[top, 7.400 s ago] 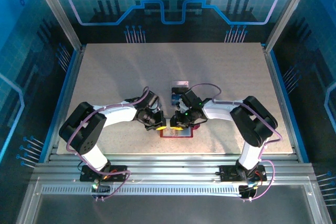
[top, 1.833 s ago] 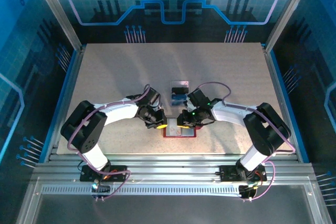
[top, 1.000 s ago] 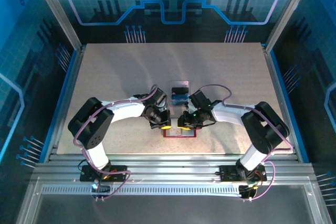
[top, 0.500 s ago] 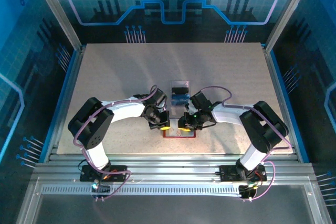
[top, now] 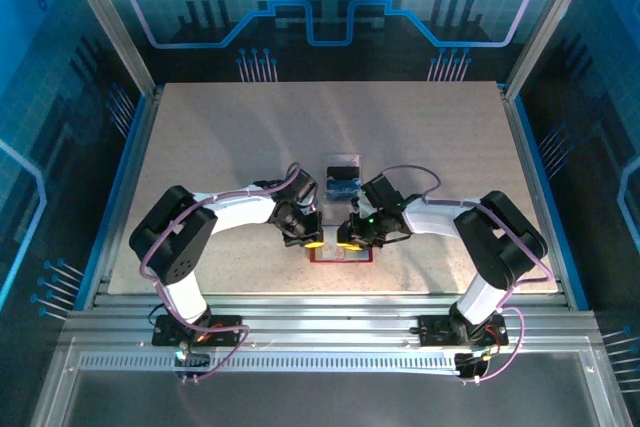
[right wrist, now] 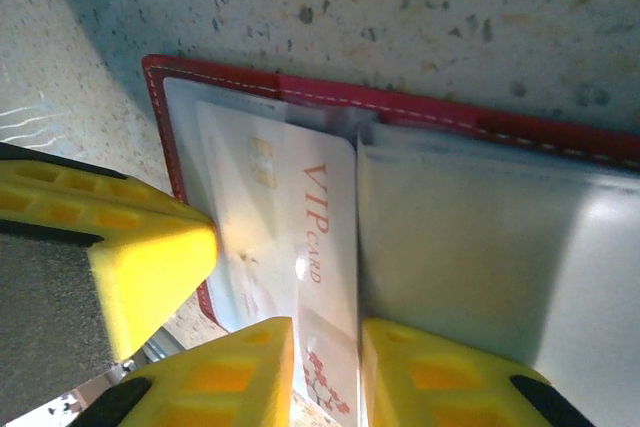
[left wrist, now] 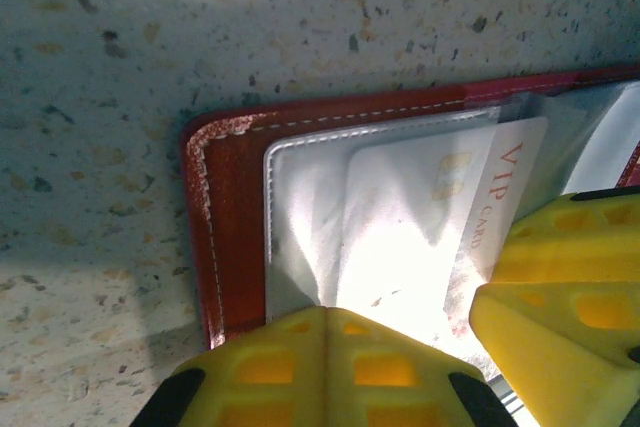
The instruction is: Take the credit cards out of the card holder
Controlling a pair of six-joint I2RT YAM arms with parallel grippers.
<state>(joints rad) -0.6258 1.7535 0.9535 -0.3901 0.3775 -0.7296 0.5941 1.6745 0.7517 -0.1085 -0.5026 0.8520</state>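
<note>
Down near the front edge of the desk [top: 250,137], the red card holder [top: 336,259] lies open and flat, with both arms bent in over it. In the left wrist view its stitched red border [left wrist: 225,207] frames a greyish clear pocket, and a pale VIP card [left wrist: 420,217] sits partly in that pocket, its corner poking past the pocket's edge.

The left end effector [top: 310,240] is closed: its two yellow fingers meet along a seam, and their tips [left wrist: 325,322] rest at the pocket's near edge.

The right end effector [top: 347,239] stands just beside it. From the right wrist, its fingers [right wrist: 328,332] are a narrow slot apart, and the lower end of the VIP card [right wrist: 300,217] shows in that slot (red lettering and a small chip patch are readable). I cannot tell whether the card is actually pinched.

Just beyond the holder, a dark card [top: 343,171] and a blue card [top: 342,188] lie on the desk.
</note>
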